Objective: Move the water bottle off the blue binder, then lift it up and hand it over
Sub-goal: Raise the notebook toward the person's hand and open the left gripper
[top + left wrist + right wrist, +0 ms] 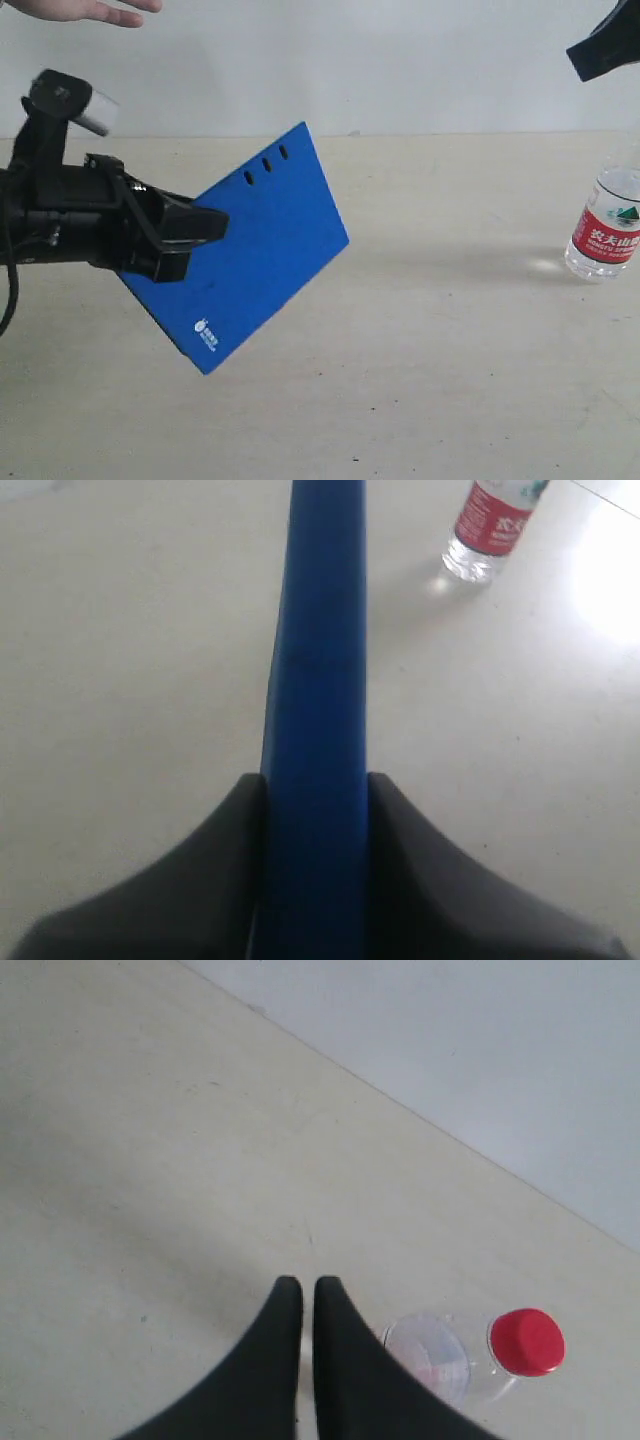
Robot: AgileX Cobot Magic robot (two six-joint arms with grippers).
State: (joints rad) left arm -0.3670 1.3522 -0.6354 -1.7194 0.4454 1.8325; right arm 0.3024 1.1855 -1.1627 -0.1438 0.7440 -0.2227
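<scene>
The blue binder [265,250] hangs tilted, clamped in the left claw [315,790]; the water bottle [605,235] stands on the tabletop [450,380] well apart, under the right claw [307,1300], its fingers nearly together. Handover seems due: next the binder must reach the person's hand [85,10] above.

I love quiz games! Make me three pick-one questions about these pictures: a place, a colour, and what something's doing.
1. Where is the water bottle? A. on the table B. in a gripper C. on a shelf
2. What colour is its cap? A. green B. red C. blue
3. The left gripper is: A. open B. shut on nothing C. shut on the blue binder
A: it stands upright on the table. B: the right wrist view shows red. C: it clamps the raised binder.
</scene>
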